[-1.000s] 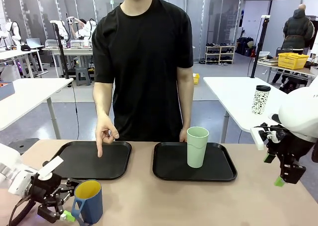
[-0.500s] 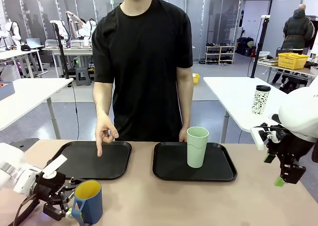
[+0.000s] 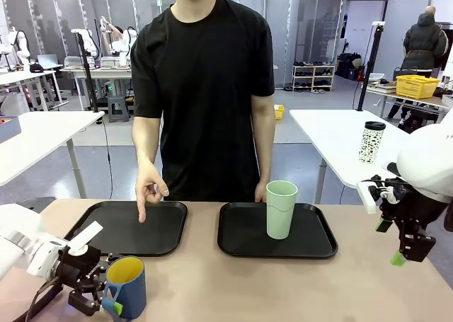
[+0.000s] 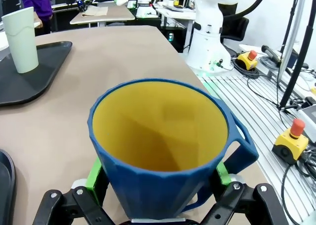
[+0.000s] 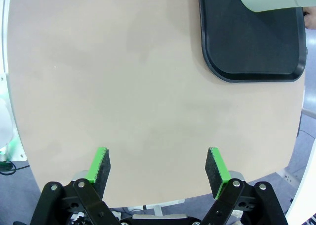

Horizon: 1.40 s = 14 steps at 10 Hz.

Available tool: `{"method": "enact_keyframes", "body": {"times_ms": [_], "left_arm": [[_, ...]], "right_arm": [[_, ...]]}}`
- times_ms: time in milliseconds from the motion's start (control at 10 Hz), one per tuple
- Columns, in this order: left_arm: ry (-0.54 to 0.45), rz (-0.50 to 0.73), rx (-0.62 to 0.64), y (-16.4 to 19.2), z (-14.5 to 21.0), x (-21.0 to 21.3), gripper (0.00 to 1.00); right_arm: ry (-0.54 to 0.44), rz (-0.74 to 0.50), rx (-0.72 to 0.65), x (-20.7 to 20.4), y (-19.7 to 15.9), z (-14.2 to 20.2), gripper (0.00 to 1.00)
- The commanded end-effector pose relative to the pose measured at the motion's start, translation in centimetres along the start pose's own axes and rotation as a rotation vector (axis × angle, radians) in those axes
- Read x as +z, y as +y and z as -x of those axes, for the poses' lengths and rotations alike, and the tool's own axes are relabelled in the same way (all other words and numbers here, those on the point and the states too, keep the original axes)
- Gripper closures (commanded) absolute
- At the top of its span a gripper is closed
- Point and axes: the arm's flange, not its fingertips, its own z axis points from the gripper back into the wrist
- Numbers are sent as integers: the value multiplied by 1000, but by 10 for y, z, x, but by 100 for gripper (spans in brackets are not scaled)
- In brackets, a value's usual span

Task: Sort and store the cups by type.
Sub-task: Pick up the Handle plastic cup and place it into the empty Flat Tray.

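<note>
The blue mug with a yellow inside stands near the table's front left. My left gripper is open around it. In the left wrist view the mug sits between the green pads, its handle off to the right; I cannot tell whether the pads touch it. The pale mint-green tumbler stands upright on the right black tray. My right gripper hangs open and empty above the table's right edge. In the right wrist view this gripper looks down on bare tabletop.
A person stands at the far side, one hand pointing a finger down onto the left black tray. A white speckled tumbler with a black lid stands on another table behind. Bare tabletop lies between the trays and the front edge.
My left gripper has slid right, so its fingers now stand on both sides of the blue mug. The right arm, the tumbler and the person's hand have stayed still.
</note>
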Motion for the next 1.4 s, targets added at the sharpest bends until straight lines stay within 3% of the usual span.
{"method": "enact_keyframes", "body": {"times_ms": [0, 600, 900, 1300], "left_arm": [[-36, -11, -53, 6, 6, -11, 0], [-76, 62, -36, 10, 10, -17, 0], [-81, 107, -43, 9, 14, -21, 29], [-85, 78, -47, 8, 12, -19, 65]], "right_arm": [[14, 6, -20, -1, 1, -2, 3], [14, 6, -20, -1, 1, -2, 3], [14, 6, -20, -1, 1, -2, 3], [14, 6, -20, -1, 1, -2, 3]]}}
